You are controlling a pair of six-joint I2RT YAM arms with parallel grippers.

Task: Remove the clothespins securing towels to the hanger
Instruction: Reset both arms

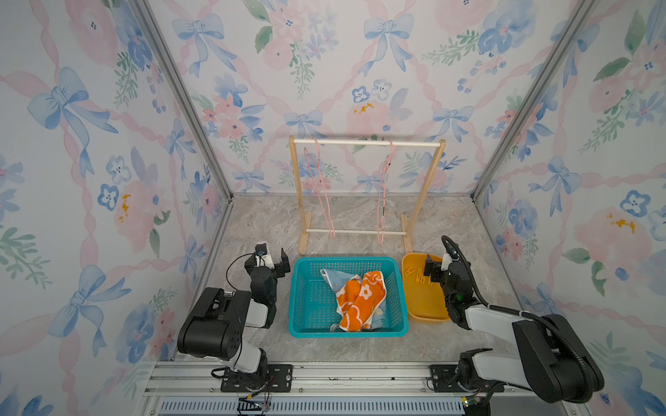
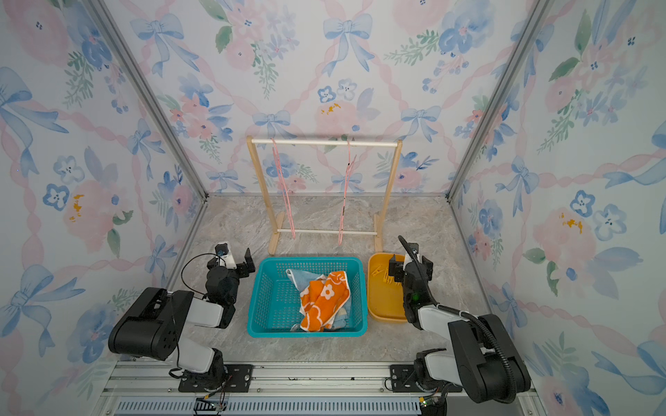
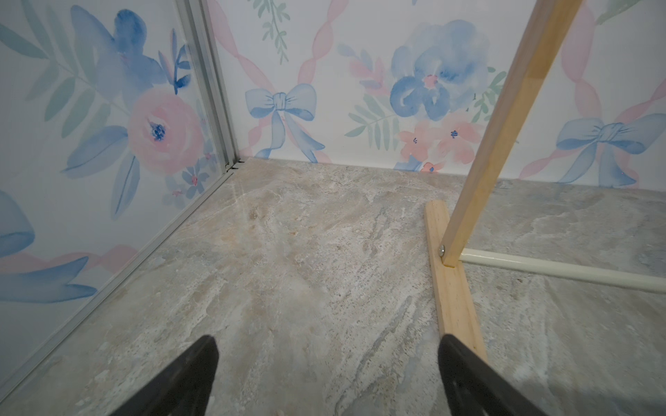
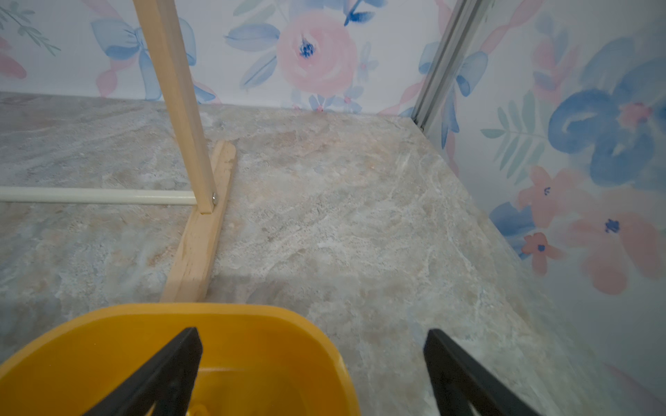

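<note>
LAUNDRY BOOTH: My left gripper point(image 3: 327, 347) hangs with its jaws wide apart and nothing between them, low over the marbled table point(image 3: 288, 252), just beside the far left corner of the teal basket point(image 1: 346, 260). In the left wrist view its black fingers point(image 3: 194, 371) frame the table, and the foot of the wooden rack point(image 3: 454, 299) lies next to one of them.

My right gripper point(image 4: 311, 336) is spread just as wide and grips nothing. It hovers over the far end of the yellow tray point(image 1: 427, 309), which sits just beside the basket's right side; I cannot tell whether the two touch. In the right wrist view one finger is over the tray and its mate is over the table past the rim.

The clothespins point(image 1: 414, 272) lie loose in the far part of the tray, close to my right gripper and partly hidden by it. The towels point(image 1: 351, 288) lie crumpled together in the basket, with the orange towel point(image 1: 364, 295) on top of the blue towel point(image 1: 331, 279). Behind the basket, two pink hangers point(image 1: 319, 187) hang from the rack's top rail, well apart from each other.
</note>
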